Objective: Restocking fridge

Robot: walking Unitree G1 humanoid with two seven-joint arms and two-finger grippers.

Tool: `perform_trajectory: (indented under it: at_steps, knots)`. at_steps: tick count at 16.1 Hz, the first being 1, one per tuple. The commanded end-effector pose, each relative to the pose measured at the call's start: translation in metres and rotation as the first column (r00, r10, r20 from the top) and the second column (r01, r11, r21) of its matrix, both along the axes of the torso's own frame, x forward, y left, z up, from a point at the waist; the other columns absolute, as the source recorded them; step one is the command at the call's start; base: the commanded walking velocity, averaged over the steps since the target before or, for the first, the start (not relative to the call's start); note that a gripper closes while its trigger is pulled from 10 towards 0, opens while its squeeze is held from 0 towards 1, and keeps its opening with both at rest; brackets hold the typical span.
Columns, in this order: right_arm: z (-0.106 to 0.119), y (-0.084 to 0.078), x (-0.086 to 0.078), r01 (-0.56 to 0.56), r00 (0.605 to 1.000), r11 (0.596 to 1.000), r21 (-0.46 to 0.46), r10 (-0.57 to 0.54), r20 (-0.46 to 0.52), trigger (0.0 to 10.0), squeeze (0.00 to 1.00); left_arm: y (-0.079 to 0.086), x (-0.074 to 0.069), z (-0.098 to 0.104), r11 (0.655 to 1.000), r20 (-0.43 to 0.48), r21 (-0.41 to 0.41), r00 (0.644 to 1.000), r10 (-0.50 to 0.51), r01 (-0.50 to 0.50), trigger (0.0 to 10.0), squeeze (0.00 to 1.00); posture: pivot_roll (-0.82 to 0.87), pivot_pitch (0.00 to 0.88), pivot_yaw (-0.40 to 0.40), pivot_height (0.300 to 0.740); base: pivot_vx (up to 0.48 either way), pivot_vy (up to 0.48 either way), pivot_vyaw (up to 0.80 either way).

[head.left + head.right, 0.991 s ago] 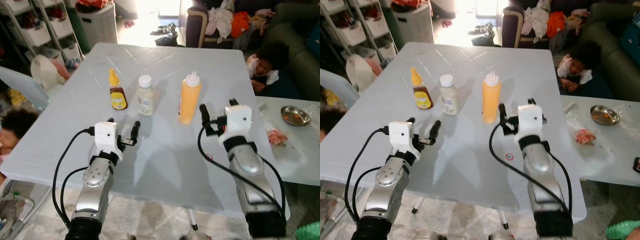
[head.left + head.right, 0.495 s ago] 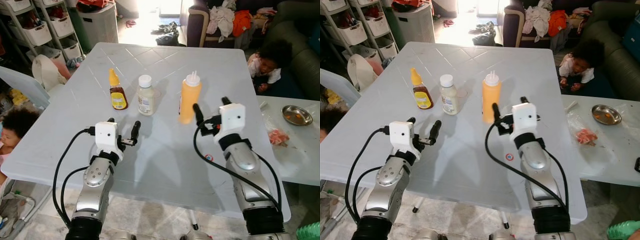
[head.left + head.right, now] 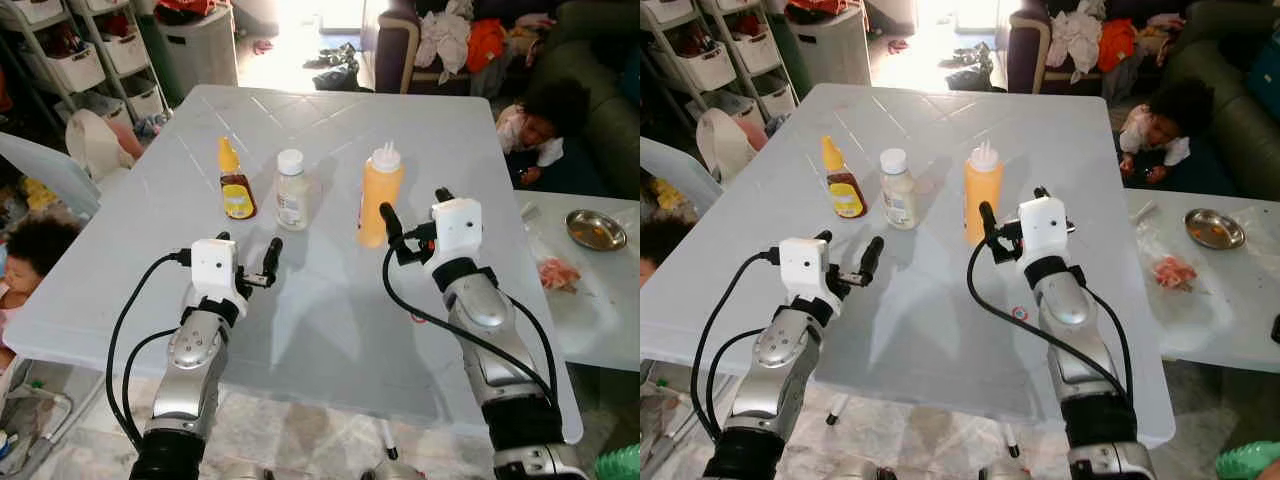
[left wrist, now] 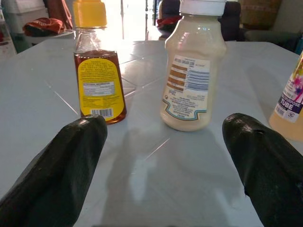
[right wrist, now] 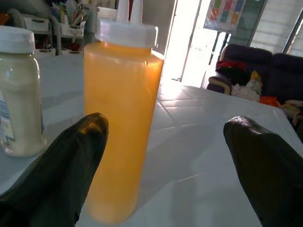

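Note:
Three bottles stand in a row on the white table (image 3: 330,300): a brown syrup bottle with a yellow cap (image 3: 235,180), a pale mayonnaise jar (image 3: 291,190) and an orange squeeze bottle (image 3: 380,195). My right gripper (image 3: 412,203) is open just to the right of the orange bottle (image 5: 120,118), close to it, with one finger beside its lower part. My left gripper (image 3: 247,252) is open and low over the table, a short way in front of the syrup (image 4: 98,80) and the mayonnaise jar (image 4: 191,71). Neither gripper holds anything.
A person (image 3: 540,115) sits by the table's far right edge and another (image 3: 30,260) at its left edge. A side table on the right carries a metal dish (image 3: 596,228) and a red packet (image 3: 555,272). Shelves with bins (image 3: 90,60) stand at the back left.
My right gripper has moved forward and to the left, closing in on the orange squeeze bottle. The left arm and the bottles have stayed put.

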State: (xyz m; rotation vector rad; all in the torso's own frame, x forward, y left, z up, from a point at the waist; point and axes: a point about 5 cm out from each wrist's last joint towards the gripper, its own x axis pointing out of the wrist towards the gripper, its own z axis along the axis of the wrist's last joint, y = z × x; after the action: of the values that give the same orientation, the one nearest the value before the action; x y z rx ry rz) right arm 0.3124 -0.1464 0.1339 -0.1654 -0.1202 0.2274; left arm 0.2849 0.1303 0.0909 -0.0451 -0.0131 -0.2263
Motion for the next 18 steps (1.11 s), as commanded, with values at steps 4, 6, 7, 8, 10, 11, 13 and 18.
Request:
perform_trajectory:
  at_steps: [4,6,7,8,10,11,13,18]
  knots:
    - [0.007,0.006,0.015,-0.033,0.999,0.999,0.032,0.033,0.009,10.0,0.00,0.000,-0.002,0.002,1.000,-0.002,0.026,1.000,-0.013,0.014,10.0,0.00,-0.06,0.000,0.054,0.740,0.000,0.000,0.00]
    - [0.007,0.011,0.017,-0.054,0.999,0.998,0.031,0.054,0.007,10.0,0.00,0.001,0.001,0.004,1.000,0.004,0.023,1.000,-0.006,0.006,10.0,0.00,-0.05,0.000,0.053,0.740,0.000,0.000,0.00]
    - [0.007,0.013,0.018,-0.062,0.998,0.998,0.033,0.062,0.005,10.0,0.00,0.001,0.001,0.005,1.000,0.005,0.023,1.000,-0.005,0.005,10.0,0.00,-0.05,0.000,0.053,0.740,0.000,0.000,0.00]
    - [0.007,0.013,0.019,-0.067,0.998,0.997,0.034,0.067,0.004,10.0,0.00,0.001,0.001,0.005,1.000,0.005,0.023,1.000,-0.005,0.005,10.0,0.00,-0.05,0.000,0.056,0.740,0.000,0.000,0.00]
    - [0.006,0.014,0.021,-0.072,0.997,0.997,0.037,0.072,0.005,10.0,0.00,0.001,0.000,0.005,1.000,0.002,0.025,1.000,-0.009,0.009,10.0,0.00,-0.05,0.000,0.058,0.740,0.000,0.000,0.00]
    - [0.006,0.014,0.021,-0.077,0.997,0.996,0.042,0.077,0.004,10.0,0.00,0.001,0.000,0.005,1.000,0.001,0.027,1.000,-0.010,0.010,10.0,0.00,-0.06,0.000,0.059,0.740,0.000,0.000,0.00]
    - [0.006,0.016,0.021,-0.097,0.995,0.994,0.050,0.097,0.002,10.0,0.00,0.001,0.000,0.004,0.999,-0.002,0.031,1.000,-0.013,0.013,10.0,0.00,-0.05,0.000,0.059,0.740,0.000,0.000,0.00]
    - [0.006,0.028,0.022,-0.170,0.985,0.983,0.064,0.171,-0.007,10.0,0.00,0.002,0.001,0.003,0.999,-0.008,0.042,1.000,-0.009,0.010,10.0,0.00,-0.05,0.000,0.055,0.740,0.000,0.000,0.00]
